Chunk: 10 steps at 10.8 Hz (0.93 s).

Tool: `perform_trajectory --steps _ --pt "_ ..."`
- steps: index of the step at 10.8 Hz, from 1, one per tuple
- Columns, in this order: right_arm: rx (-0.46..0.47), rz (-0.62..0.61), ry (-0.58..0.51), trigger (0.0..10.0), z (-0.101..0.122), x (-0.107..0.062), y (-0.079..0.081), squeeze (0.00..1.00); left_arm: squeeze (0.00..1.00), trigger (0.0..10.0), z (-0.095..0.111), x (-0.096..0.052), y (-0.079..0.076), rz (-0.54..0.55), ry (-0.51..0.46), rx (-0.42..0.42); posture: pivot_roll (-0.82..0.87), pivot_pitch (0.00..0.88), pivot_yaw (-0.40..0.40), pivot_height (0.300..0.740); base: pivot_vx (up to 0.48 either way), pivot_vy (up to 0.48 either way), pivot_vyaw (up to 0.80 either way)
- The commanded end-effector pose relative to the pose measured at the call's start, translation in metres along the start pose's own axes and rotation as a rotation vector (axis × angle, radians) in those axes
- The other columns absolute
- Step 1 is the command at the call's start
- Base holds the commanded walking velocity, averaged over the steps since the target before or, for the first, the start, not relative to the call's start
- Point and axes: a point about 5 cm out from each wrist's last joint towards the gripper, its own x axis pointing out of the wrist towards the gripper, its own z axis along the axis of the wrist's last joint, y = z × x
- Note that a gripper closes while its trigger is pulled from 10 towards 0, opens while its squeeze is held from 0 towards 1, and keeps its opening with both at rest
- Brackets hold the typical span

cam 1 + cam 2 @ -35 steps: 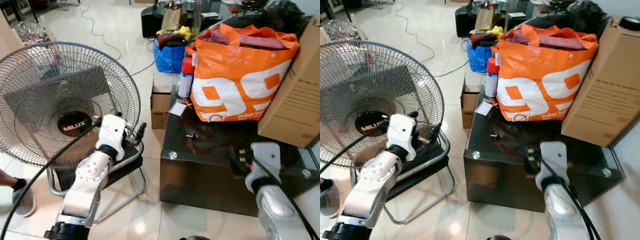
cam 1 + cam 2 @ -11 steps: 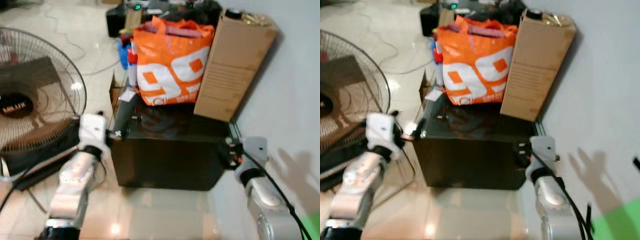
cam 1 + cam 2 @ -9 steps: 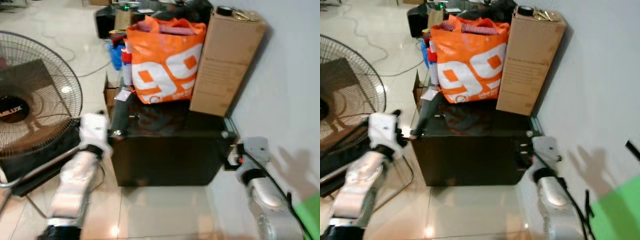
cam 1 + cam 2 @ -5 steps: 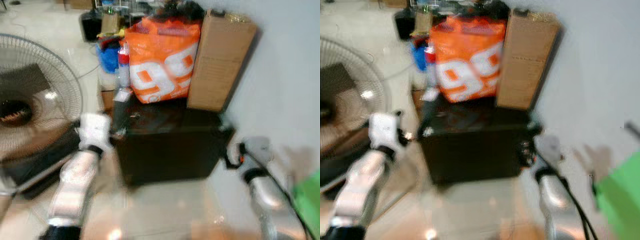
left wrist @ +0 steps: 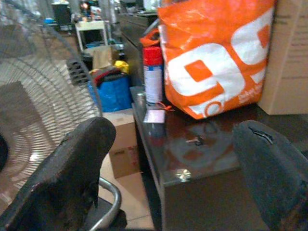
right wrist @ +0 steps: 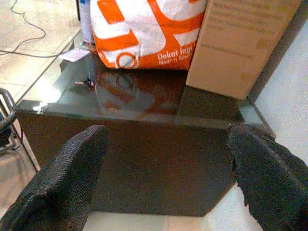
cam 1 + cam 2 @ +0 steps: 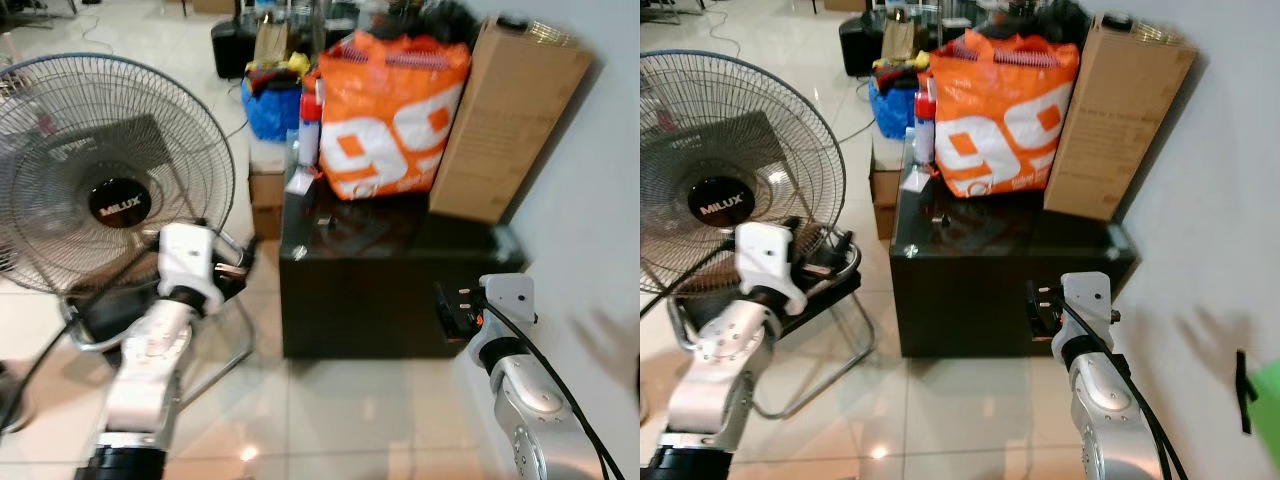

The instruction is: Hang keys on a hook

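Standing by the table [image 7: 940,262], both claws wide apart & empty. Next: grab the keys [image 5: 195,140] w/ one claw.

The room is brightly and evenly lit. The pale glossy tiled floor [image 7: 330,420] throws back soft white glare, with a small hot spot just below the left claw [image 7: 238,270]. The dark glass-topped desk [image 7: 1010,235] beyond both claws mirrors the orange and white shopping bag [image 7: 1000,110]. A faint blurred shadow lies on the grey wall [image 7: 1220,200] beside the right claw [image 7: 1038,308]. Head views are mildly soft; in the wrist views the near black fingers [image 6: 57,187] are out of focus.
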Motion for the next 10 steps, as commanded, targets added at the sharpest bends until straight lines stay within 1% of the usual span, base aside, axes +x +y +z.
perform_trajectory --steps 1,3,4,8,9,10 --pt "-0.010 -0.034 -0.011 10.0 0.0028 0.0000 -0.0074 0.00 0.00 10.0 -0.0008 0.0037 -0.0027 -0.014 0.006 -0.003 -0.08 0.000 -0.004 0.740 0.000 0.000 0.00" --pt "-0.018 -0.042 -0.011 10.0 0.0034 0.0002 -0.0093 0.00 0.00 10.0 -0.0031 0.0045 -0.0050 -0.034 0.014 0.010 -0.09 0.000 0.001 0.740 0.266 0.000 0.00" --pt "-0.017 -0.049 -0.001 10.0 0.0023 -0.0002 -0.0101 0.00 0.00 10.0 -0.0042 0.0040 -0.0058 -0.041 0.017 0.014 -0.09 0.000 0.002 0.740 0.311 0.000 -0.52" --pt "-0.009 -0.057 0.008 10.0 -0.0001 0.0002 -0.0109 0.00 0.00 10.0 -0.0038 0.0045 -0.0048 -0.050 0.014 0.029 -0.08 0.000 0.000 0.740 0.353 0.000 -0.80" --pt "-0.008 -0.062 0.008 10.0 0.0000 0.0005 -0.0110 0.00 0.00 10.0 -0.0038 0.0044 -0.0048 -0.051 0.014 0.029 -0.08 0.000 0.000 0.740 0.360 0.000 -0.54" --pt "-0.016 -0.065 0.003 10.0 0.0005 0.0005 -0.0111 0.00 0.00 10.0 -0.0038 0.0044 -0.0047 -0.051 0.014 0.028 -0.08 0.000 0.000 0.740 0.364 0.000 0.00"
